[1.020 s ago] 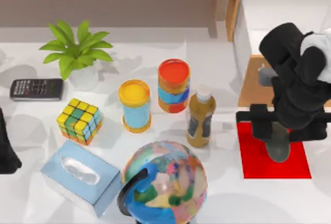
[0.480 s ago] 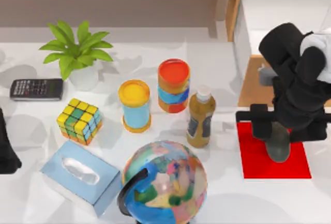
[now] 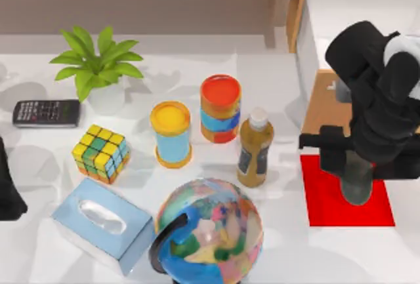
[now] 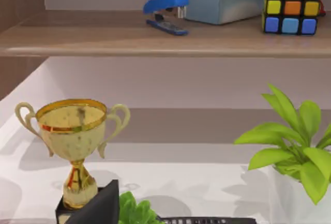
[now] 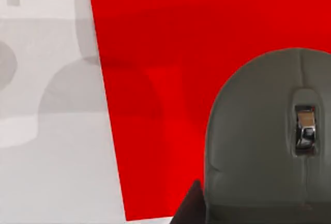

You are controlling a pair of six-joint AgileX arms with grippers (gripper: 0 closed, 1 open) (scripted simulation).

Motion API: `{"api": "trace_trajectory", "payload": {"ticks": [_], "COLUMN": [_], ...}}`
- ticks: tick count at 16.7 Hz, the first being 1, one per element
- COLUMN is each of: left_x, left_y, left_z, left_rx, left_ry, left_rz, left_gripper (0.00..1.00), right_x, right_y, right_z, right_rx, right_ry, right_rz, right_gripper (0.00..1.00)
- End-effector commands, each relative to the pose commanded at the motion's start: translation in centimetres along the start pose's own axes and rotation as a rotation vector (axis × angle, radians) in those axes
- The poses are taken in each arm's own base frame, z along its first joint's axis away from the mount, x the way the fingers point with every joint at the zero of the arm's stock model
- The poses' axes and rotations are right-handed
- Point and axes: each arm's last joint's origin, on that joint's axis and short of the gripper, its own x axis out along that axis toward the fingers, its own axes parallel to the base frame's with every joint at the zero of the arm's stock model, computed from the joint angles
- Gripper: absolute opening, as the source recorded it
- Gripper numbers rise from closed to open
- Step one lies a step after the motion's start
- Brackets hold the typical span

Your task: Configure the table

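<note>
Right arm has shifted slightly toward the back of the table (image 3: 197,74) since a second ago; its crossbar now sits a bit higher over the red mat (image 3: 325,202). The grey mouse (image 3: 357,189) is held above the mat, slightly further right. The right gripper (image 3: 354,166) holds the mouse. In the right wrist view the mouse (image 5: 269,141) is held above the mat (image 5: 181,53), cut off by the frame.

The wide white table carries everything else, unchanged: plant (image 3: 95,67), calculator (image 3: 46,112), puzzle cube (image 3: 100,153), tissue box (image 3: 102,222), globe (image 3: 210,231) cut off at the bottom edge, two cans (image 3: 172,133), brown bottle (image 3: 254,149).

Left arm is parked at the left edge (image 3: 8,185), mostly out of frame, gripper state can't tell. Its wrist view shows a trophy (image 4: 75,141) and a shelf (image 4: 155,38) with a stapler (image 4: 165,12).
</note>
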Motion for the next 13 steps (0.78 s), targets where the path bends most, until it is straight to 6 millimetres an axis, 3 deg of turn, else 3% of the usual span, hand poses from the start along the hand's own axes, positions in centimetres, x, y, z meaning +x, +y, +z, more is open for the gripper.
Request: {"api": "trace_trajectory", "payload": {"ticks": [6, 13], "left_x": [0.0, 0.0], "left_y": [0.0, 0.0], "left_z": [0.0, 0.0], "left_rx": [0.000, 0.000], "left_ry": [0.000, 0.000], "left_rz": [0.000, 0.000], "left_gripper": [1.00, 1.00], "right_x": [-1.2, -0.1], "right_y": [-0.4, -1.1], "right_z": [-0.9, -0.9], "right_rx": [0.030, 0.035], "right_ry": [-0.036, -0.008], "right_rz": [-0.025, -0.032], "right_gripper": [0.00, 0.00]}}
